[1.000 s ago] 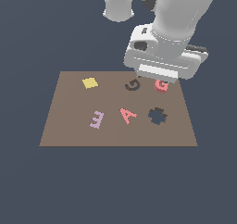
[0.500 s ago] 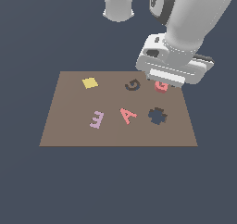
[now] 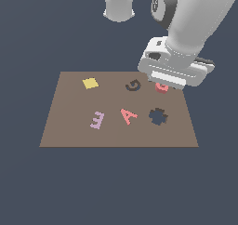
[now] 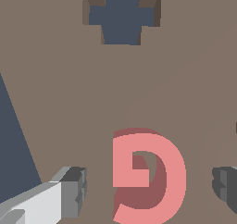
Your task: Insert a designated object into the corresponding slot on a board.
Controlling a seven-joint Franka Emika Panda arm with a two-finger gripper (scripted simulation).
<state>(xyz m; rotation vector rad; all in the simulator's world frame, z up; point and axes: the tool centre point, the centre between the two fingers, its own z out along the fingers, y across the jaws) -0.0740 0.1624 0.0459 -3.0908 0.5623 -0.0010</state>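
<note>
The red-pink G block [image 4: 150,177] lies flat on the brown board [image 4: 60,102]. My gripper [image 4: 150,188] is open around it, one finger [image 4: 74,190] on one side and the other finger [image 4: 227,186] on the opposite side, neither touching. In the exterior view the hand hides only the far part of the G block [image 3: 161,88], near the board's [image 3: 69,131] far right edge. The dark G-shaped slot [image 3: 133,85] sits just to the exterior view's left of the block.
A pink-red letter A [image 3: 128,115], a lilac letter E [image 3: 96,120] and a yellow square [image 3: 90,83] lie on the board. A dark cog-like cutout [image 3: 158,116] is near the G block, also seen as the cutout [image 4: 121,17] in the wrist view.
The arm has moved to the exterior view's right and come down over the G block, which now lies partly hidden under the hand.
</note>
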